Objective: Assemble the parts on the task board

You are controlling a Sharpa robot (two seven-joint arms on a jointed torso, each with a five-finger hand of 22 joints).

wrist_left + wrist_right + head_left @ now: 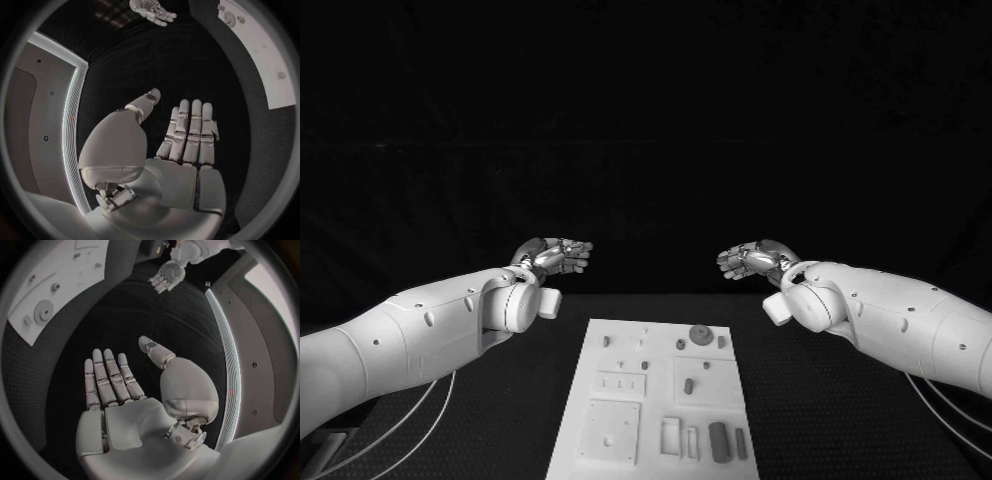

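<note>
The task board (653, 400) is cut off at the bottom edge.

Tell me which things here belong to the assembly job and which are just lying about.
Job: the task board; the parts on it, such as the round disc and the dark upright piece; the left hand and right hand, both empty.

Lying about: only the cables beside the board.

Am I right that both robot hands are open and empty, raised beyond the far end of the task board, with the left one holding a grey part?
Not quite: the left robot hand holds nothing. The left wrist view shows its fingers straight and apart with an empty palm. The rest stands: the right robot hand is open and empty too, and both are raised beyond the far end of the task board.
</note>
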